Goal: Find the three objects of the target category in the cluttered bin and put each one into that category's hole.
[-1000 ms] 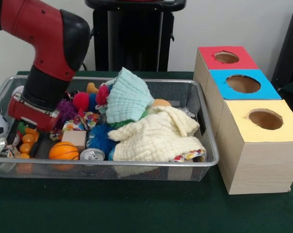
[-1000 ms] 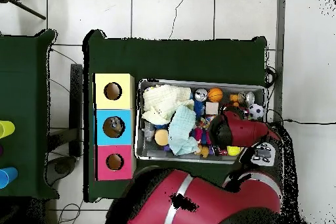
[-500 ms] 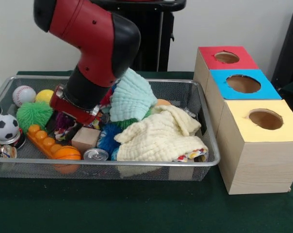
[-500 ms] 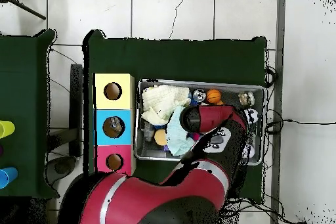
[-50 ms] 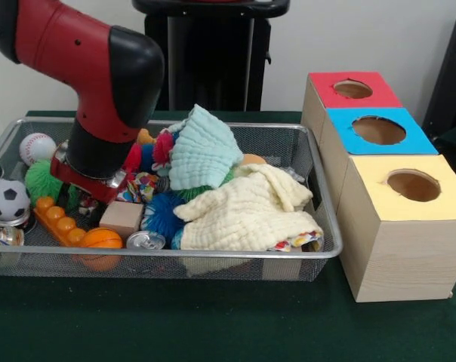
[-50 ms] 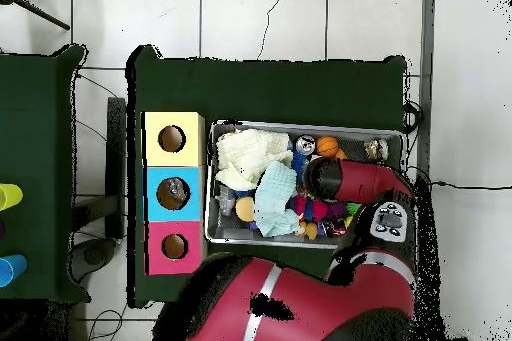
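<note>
**Arm low in the bin's left half, claw hidden**

Front view. Wire mesh bin (image 5: 318, 253) sits on the green desk (image 5: 213, 324), with three wooden boxes in a row just beside its right end: red-topped box (image 5: 351, 89) farthest back, blue-topped box (image 5: 377, 130) in the middle, yellow-topped box (image 5: 411, 186) nearest the desk's front edge. Each top has one round hole.

The red and black arm (image 5: 100, 83) reaches down into the bin's left half. Its wrist end sits among the toys; the claw itself is buried behind the wrist and clutter, so I cannot tell whether it is open, closed or gripping anything.

Bin contents:
- Left end: baseball (image 5: 36, 148) at the back, green fuzzy ball (image 5: 43, 179), soccer ball (image 5: 6, 200), orange knobbed toy (image 5: 56, 219).
- Front edge: small basketball (image 5: 101, 239), wooden block (image 5: 122, 217), drink can (image 5: 146, 241) lying end-on.
- Middle: blue fuzzy ball (image 5: 161, 215), mint cloth (image 5: 201, 151) heaped up.
- Right half: pale yellow cloth (image 5: 251, 211) spread over other things.

Overhead view: the arm (image 6: 350, 182) covers the bin's end farthest from the boxes.
</note>
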Motion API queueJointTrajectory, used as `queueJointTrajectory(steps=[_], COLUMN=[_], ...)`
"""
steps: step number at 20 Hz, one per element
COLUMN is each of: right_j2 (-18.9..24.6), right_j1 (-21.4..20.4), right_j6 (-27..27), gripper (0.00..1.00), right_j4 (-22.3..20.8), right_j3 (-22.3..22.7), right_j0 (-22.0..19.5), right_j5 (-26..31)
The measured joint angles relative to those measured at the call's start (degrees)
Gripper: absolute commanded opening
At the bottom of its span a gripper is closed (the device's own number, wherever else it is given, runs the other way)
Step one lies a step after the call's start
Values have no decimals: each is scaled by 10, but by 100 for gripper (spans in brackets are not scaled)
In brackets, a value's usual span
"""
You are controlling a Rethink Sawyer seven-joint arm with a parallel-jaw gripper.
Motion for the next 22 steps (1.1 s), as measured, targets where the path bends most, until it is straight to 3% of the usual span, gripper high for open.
queueJointTrajectory(steps=[4, 9, 16, 22], right_j2=[28, 21, -53, -96], right_j1=[-16, -14, 3, 3], right_j6=[0, 0, 0, 0], gripper=[100, 100, 100, 100], right_j4=[0, 0, 0, 0], right_j3=[13, 17, 15, 14], right_j0=[-21, -6, 89, 145], right_j5=[0, 9, 46, 65])
